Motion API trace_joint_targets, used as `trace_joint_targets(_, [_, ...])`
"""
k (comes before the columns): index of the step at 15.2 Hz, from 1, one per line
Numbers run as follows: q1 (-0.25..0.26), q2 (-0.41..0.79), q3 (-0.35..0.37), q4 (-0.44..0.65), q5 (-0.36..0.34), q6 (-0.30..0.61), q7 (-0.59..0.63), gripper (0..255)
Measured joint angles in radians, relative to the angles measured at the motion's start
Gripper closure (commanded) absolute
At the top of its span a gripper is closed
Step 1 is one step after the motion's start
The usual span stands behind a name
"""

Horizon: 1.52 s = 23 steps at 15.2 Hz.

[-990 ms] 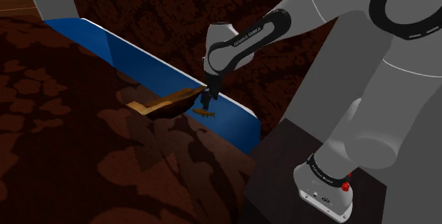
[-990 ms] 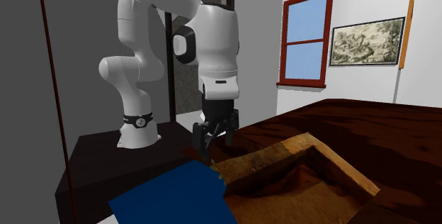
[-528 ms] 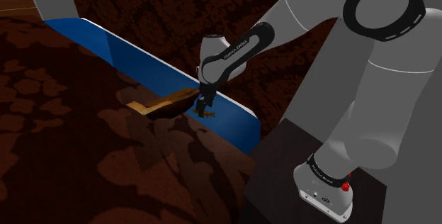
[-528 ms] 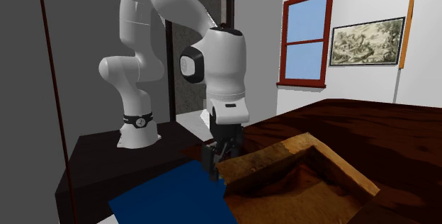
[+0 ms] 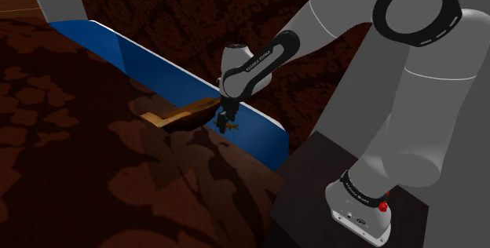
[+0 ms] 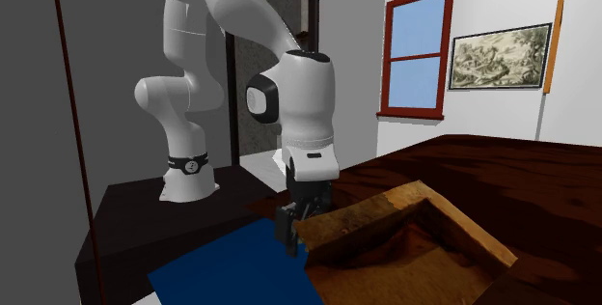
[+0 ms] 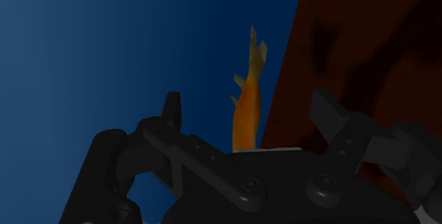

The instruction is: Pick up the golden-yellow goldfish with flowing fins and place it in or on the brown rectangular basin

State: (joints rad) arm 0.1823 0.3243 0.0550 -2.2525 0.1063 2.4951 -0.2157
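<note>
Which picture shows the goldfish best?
The wrist view: the orange goldfish lies inside the open gripper. The shoulder view gives a tiny golden speck under the gripper; in the second exterior view the gripper stands before it.

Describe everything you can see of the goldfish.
The goldfish is slim, with an orange body paling to yellowish, jagged fins at its far end. It lies on the blue surface, close alongside the edge of a dark brown surface. It sits between the two fingers of the end effector, which stand apart and touch neither side of it. Its end nearest the hand is hidden behind the hand.
</note>
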Motion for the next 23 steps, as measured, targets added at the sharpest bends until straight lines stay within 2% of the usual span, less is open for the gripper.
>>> trace_joint_targets(1, [0.000,0.000,0.000,0.000,0.000,0.000,0.000,0])
trace_joint_targets(2, [0.000,0.000,0.000,0.000,0.000,0.000,0.000,255])
trace_joint_targets(13, [0.000,-0.004,0.000,0.001,0.000,-0.004,0.000,255])
trace_joint_targets(23, [-0.001,-0.110,-0.002,0.010,-0.005,-0.120,0.010,255])
